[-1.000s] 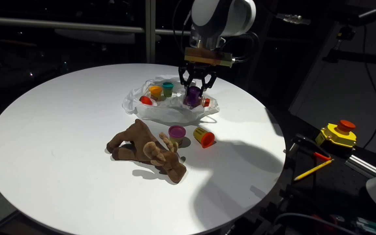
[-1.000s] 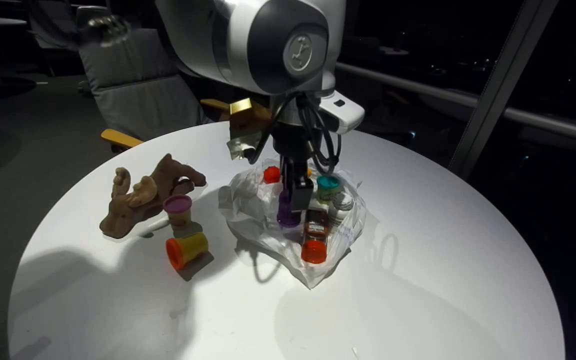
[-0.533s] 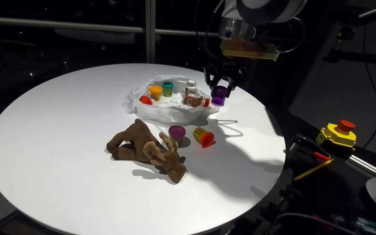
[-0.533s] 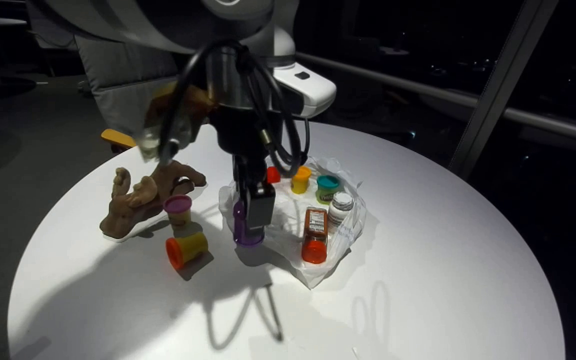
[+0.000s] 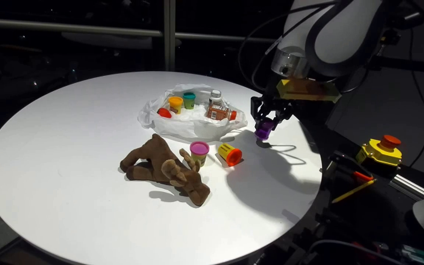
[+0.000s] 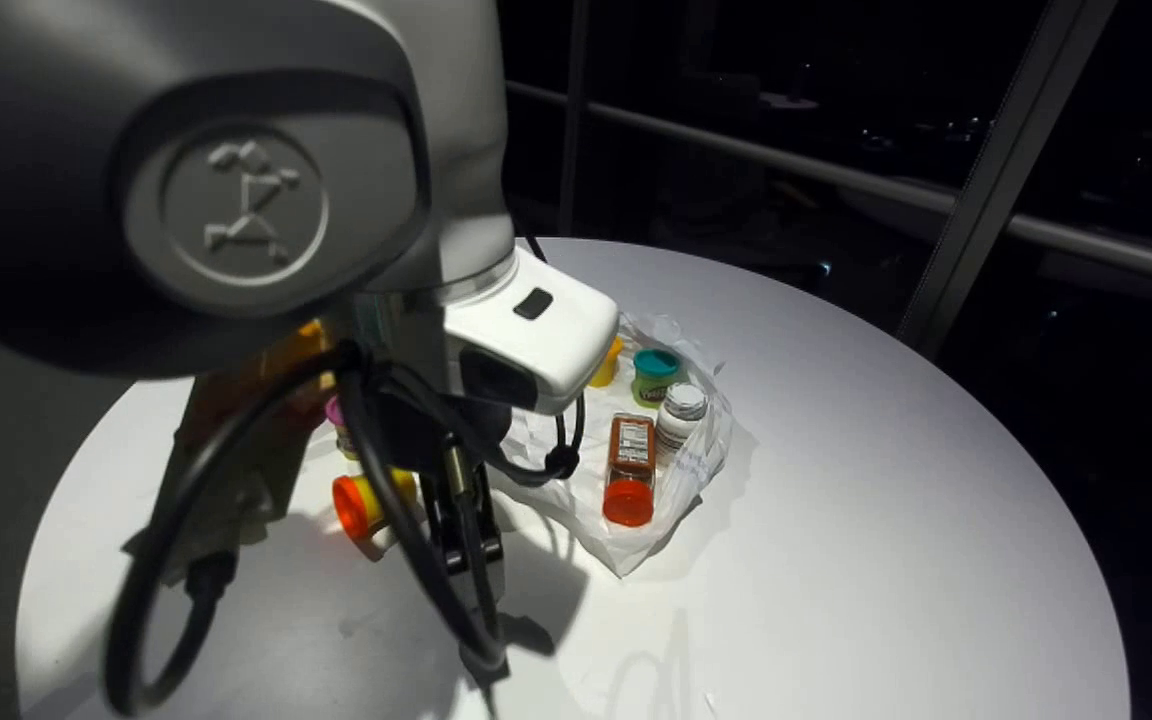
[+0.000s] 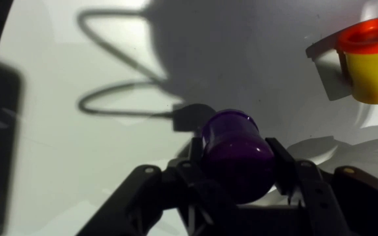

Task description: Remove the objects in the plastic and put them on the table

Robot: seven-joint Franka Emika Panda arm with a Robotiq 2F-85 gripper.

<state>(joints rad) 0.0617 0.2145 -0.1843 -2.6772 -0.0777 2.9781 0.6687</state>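
Observation:
My gripper [image 5: 266, 126] is shut on a purple cup [image 7: 235, 147], low over the white table [image 5: 68, 154] near its edge. Whether the cup touches the tabletop I cannot tell. The plastic [image 5: 193, 129] lies spread behind it. Inside sit a yellow tub [image 5: 175, 106], a teal-lidded tub [image 6: 655, 378], a red piece [image 5: 164, 113], a white bottle [image 6: 681, 418] and a brown jar with red lid [image 6: 631, 450] on its side. Out on the table lie a brown plush animal [image 5: 153, 158], a pink-lidded tub [image 5: 199, 149] and a tipped yellow tub with orange lid [image 7: 374, 72].
Beside the table, a dark surface carries a yellow box with a red button [image 5: 381, 152] and a yellow pencil [image 5: 353, 191]. In an exterior view the arm [image 6: 266, 200] and its hanging cables hide the plush animal and the cup.
The gripper has carried the purple cup out of the plastic, across to the table's side and down close to the tabletop. The brown jar and white bottle have come into view.

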